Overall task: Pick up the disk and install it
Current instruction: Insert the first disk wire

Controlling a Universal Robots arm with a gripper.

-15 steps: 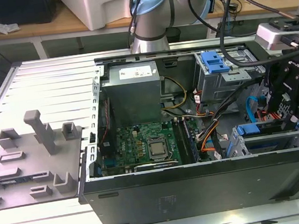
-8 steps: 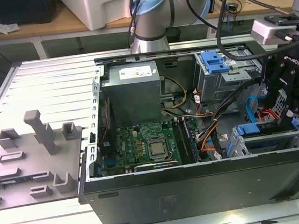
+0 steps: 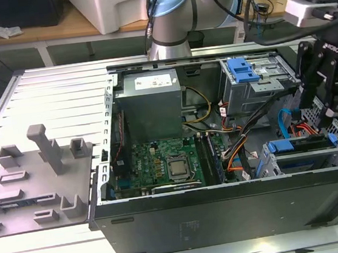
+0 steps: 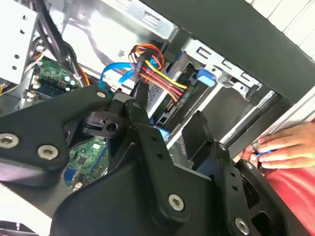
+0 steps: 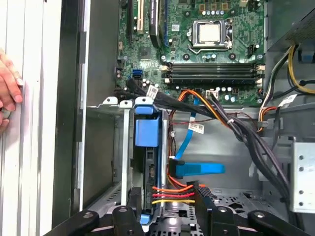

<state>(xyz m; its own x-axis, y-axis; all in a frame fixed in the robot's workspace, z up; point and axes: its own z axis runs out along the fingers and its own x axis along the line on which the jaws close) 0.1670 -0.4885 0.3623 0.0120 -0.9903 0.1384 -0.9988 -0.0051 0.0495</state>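
Note:
The disk (image 3: 298,146) stands on edge inside the drive cage (image 3: 270,167) at the case's front corner, on the exterior view's right; its blue carrier faces up. In the first wrist view the disk (image 5: 147,137) sits in the slot with red, yellow and orange power wires (image 5: 170,189) plugged into its end. My gripper (image 3: 329,111) hangs just above that end. Its black fingers (image 5: 129,216) stand apart on either side of the disk and its plug, so the gripper (image 5: 170,212) is open. The second wrist view shows the gripper (image 4: 177,132) straddling the same wires.
The open computer case (image 3: 226,202) lies on a slatted table. A second cage with a blue latch piece (image 3: 242,69) stands behind, with a motherboard (image 3: 167,163) and power supply (image 3: 151,104) further left. Cable bundles (image 5: 236,123) cross nearby. A person's hand (image 5: 7,93) rests outside the case wall.

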